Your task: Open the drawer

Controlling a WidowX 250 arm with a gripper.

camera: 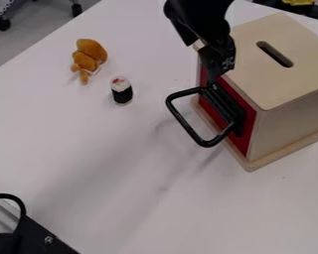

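Observation:
The black gripper [216, 63] hangs down from the top edge, at the upper left corner of the wooden box [281, 89]. Its lower end is right by the top of the drawer's red front [242, 134], close to where the black handle [206, 143] is mounted. I cannot tell whether it touches the handle. The handle is a loop that sticks out from the drawer front toward the left. The red front sits in the box's left side, and the drawer looks closed. The gripper hides part of the front's upper end.
A brown plush toy [90, 55] lies on the white table [89, 144] at the upper left. A toy sushi roll [121, 90] stands left of the handle. Black equipment [29, 238] occupies the lower left corner. The box top has a slot.

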